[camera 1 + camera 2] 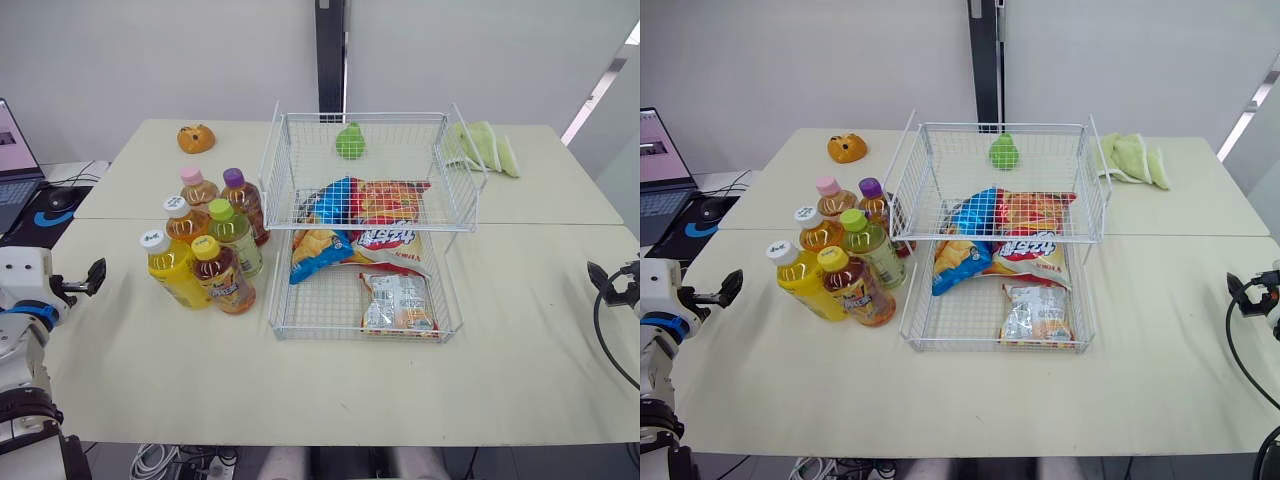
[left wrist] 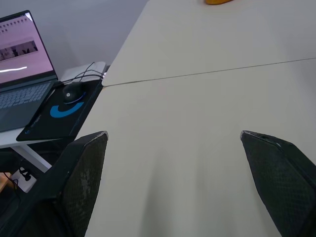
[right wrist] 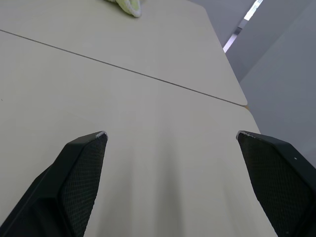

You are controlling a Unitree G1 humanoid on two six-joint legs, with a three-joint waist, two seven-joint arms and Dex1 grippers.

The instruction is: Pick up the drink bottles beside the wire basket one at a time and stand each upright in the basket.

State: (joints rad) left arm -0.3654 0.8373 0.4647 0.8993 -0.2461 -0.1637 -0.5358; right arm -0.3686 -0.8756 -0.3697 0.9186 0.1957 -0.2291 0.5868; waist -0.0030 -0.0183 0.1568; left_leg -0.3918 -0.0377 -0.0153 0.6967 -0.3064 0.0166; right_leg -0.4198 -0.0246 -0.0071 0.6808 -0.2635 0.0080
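**Bottles grouped left of basket, both grippers spread and empty**

Six drink bottles [image 1: 205,245] stand upright in a tight cluster on the table [image 1: 520,340], just beside the left wall of the wire basket [image 1: 283,150]. None is inside it. I see snack bags [image 1: 398,303] lying on the basket's lower tier.

My left gripper [image 2: 173,133] sits at the table's left edge with its fingers wide apart, holding nothing. The nearest of the cluster, the yellow bottle [image 1: 172,268] with a white cap, is near it on the basket side but not touching. My right gripper [image 3: 170,133] is also spread and empty, out by the table's right edge. The basket stands between it and the bottles, which are well apart from it.
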